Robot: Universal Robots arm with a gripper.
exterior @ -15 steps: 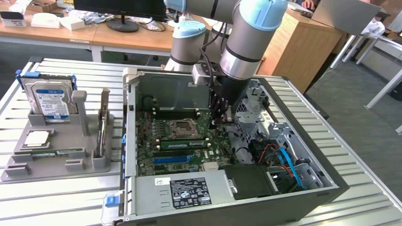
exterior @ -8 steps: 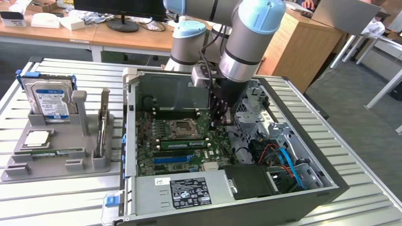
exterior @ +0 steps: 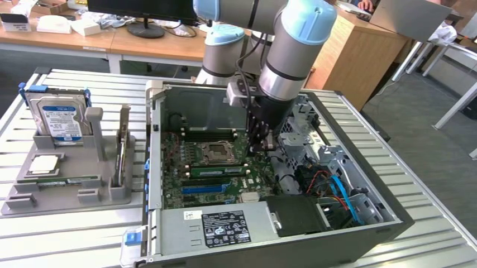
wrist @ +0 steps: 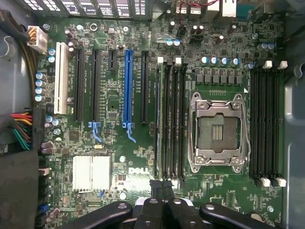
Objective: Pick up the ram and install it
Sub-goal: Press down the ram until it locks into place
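The ram [exterior: 216,171], a green stick with a pale label, stands on edge in a memory slot on the motherboard [exterior: 195,192], beside the CPU socket [exterior: 216,149]. My gripper [exterior: 261,149] hangs inside the open computer case [exterior: 372,215], just above the ram's end toward the exterior view's right. Its fingers are shut, with nothing visible between them. In the wrist view the shut gripper [wrist: 162,191] lines up with the row of black memory slots [wrist: 170,119] next to the CPU socket [wrist: 218,129]. Seen edge-on there, the ram cannot be told apart from the slots.
A grey holder [exterior: 22,201] at the exterior view's left carries a hard drive [exterior: 60,118], an upright card [exterior: 122,149] and a green stick lying flat [exterior: 63,180]. Drive cages and cables [exterior: 335,184] crowd the case's right side. A blue slot [wrist: 127,86] lies beside the memory slots.
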